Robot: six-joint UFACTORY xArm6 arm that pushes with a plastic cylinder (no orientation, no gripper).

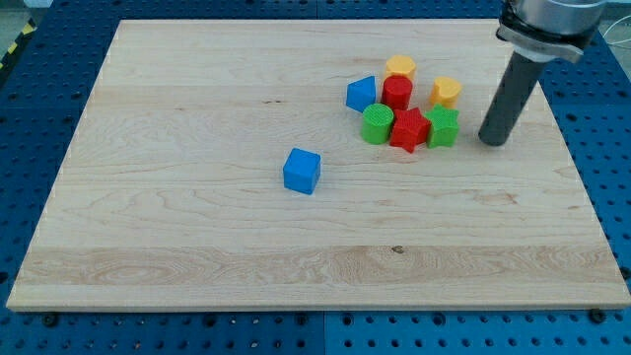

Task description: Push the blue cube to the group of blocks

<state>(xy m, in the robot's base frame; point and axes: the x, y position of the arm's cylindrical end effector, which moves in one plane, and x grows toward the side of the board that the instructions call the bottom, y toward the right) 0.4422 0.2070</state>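
Observation:
The blue cube (302, 171) sits alone near the middle of the wooden board (197, 227). The group of blocks lies up and to its right: a blue pentagon-like block (361, 94), a red cylinder (397, 93), a yellow block (400, 67), a yellow heart-like block (446, 92), a green cylinder (377, 124), a red star-like block (408, 130) and a green block (443, 127). My tip (492, 139) rests on the board just right of the group, far to the right of the blue cube.
The board lies on a blue perforated table (49, 79). The rod's grey mount (547, 25) hangs at the view's top right.

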